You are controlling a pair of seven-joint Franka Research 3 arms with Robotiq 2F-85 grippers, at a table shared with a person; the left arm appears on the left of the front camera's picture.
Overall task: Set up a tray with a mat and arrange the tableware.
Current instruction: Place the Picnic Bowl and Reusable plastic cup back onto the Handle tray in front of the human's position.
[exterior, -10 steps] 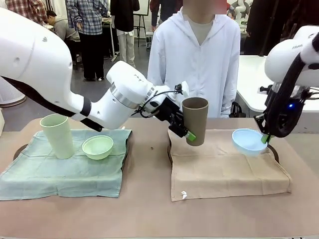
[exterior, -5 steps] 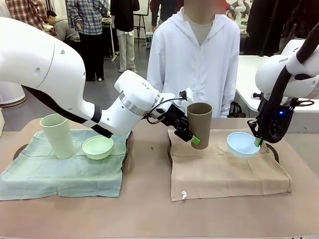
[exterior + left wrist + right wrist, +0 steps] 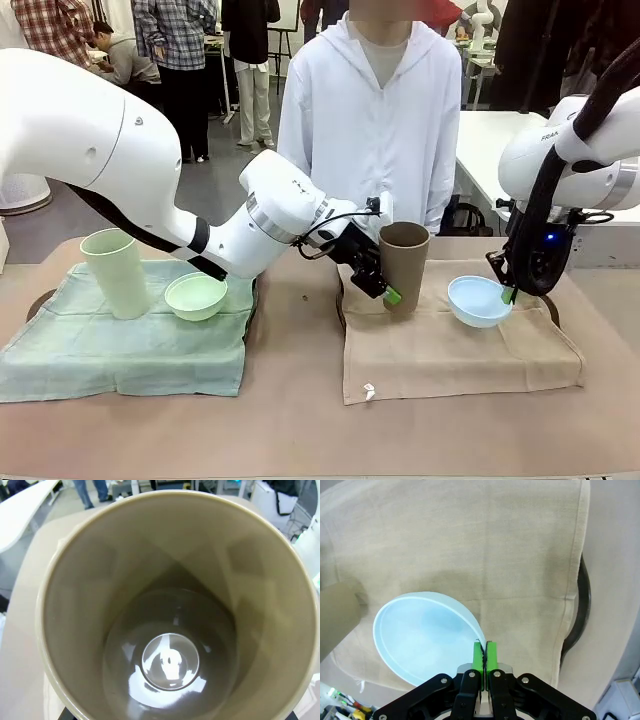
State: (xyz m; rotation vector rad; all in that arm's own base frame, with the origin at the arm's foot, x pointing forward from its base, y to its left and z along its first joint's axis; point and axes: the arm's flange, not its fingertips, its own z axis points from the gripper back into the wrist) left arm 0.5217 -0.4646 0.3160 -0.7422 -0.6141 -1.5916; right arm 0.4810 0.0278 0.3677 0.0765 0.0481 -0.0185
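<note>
My left gripper (image 3: 386, 287) is shut on the wall of the brown tumbler (image 3: 404, 262), holding it upright low over the back left of the beige mat (image 3: 450, 350). The left wrist view looks straight down into the brown tumbler (image 3: 170, 610). A light blue bowl (image 3: 477, 301) hangs tilted just above the mat's back right, with my right gripper (image 3: 509, 294) shut on its rim. In the right wrist view the green pads (image 3: 493, 656) pinch the bowl (image 3: 425, 635) over the mat (image 3: 485, 545). The tray's dark rim (image 3: 581, 605) shows beside the mat.
On the left, a green mat (image 3: 120, 345) on another tray (image 3: 38, 302) carries a pale green tumbler (image 3: 115, 272) and a mint green bowl (image 3: 195, 296). A person in a white coat (image 3: 375, 130) stands at the far side. Bare table lies along the front edge.
Both arms have come down toward the beige mat. The brown tumbler dropped lower and a little right. The blue bowl moved left and down.
</note>
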